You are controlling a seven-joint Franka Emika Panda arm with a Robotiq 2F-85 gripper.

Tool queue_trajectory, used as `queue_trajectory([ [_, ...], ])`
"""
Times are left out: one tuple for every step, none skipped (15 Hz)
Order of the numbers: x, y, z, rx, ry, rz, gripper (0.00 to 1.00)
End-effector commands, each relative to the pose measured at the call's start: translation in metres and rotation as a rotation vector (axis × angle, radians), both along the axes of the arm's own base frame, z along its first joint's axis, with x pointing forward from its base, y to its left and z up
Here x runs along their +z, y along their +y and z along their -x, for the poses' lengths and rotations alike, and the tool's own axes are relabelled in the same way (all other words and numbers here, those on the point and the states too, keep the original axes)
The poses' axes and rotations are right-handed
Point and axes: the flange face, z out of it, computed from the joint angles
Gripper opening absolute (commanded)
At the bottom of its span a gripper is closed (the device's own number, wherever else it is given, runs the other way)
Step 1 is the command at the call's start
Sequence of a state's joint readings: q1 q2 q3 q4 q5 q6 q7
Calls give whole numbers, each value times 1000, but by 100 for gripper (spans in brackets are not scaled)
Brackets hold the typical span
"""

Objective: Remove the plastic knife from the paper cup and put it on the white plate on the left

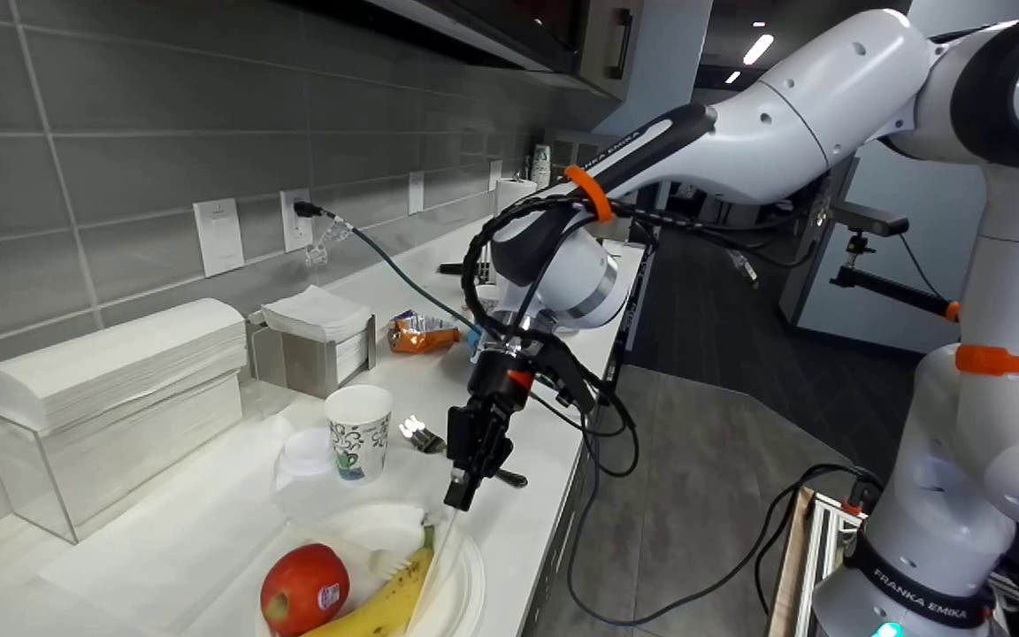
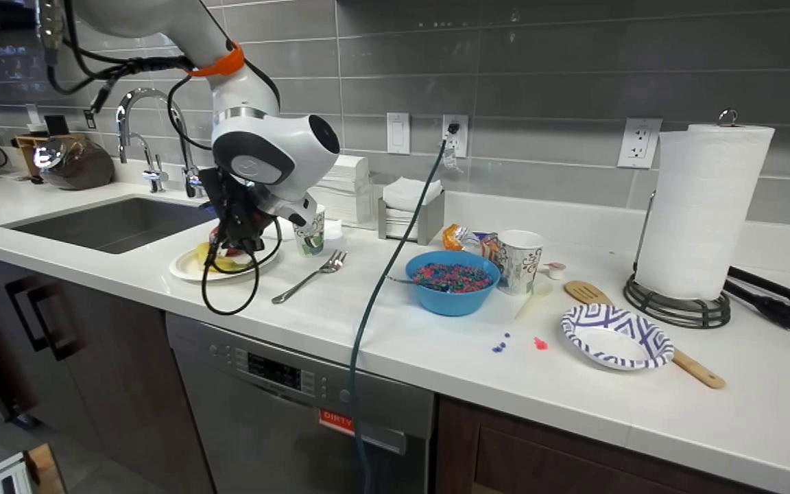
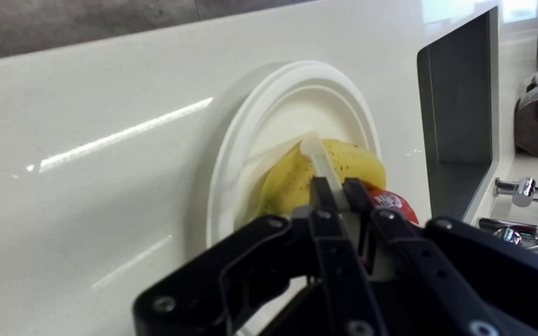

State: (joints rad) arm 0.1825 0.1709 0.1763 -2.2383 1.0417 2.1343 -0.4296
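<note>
My gripper is pinching the plastic knife. It's slanting down over the white plate, left half in an exterior view, and I'm guessing that's helping a soft drop.

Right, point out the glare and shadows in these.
In the wrist view, white glare streaks lie on the counter and a soft shadow falls beside the white plate; in an exterior view, the fork glints brightly and a ceiling light burns out white.
</note>
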Motion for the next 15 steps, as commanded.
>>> queue_trajectory([
  [-10, -6, -1, -30, 42, -14, 36],
  [-10, -7, -2, -35, 43, -15, 37],
  [-11, -9, -3, -39, 44, -15, 44],
  [-10, -10, -3, -39, 44, -14, 51],
  [-8, -11, -4, -38, 41, -11, 60],
  [-6, -12, -4, -37, 37, -10, 66],
  [-2, -12, -4, -35, 33, -11, 73],
  [2, -12, -4, -33, 29, -15, 82],
  [6, -12, -3, -30, 25, -14, 88],
  [11, -11, -3, -28, 20, -14, 97],
  [14, -11, -3, -28, 11, -10, 100],
  [19, -10, -3, -33, 6, -4, 100],
  [23, -11, -2, -40, -3, 6, 100],
  [31, -10, 0, -44, -10, 12, 100],
  [41, -10, 3, -53, -32, 23, 100],
])
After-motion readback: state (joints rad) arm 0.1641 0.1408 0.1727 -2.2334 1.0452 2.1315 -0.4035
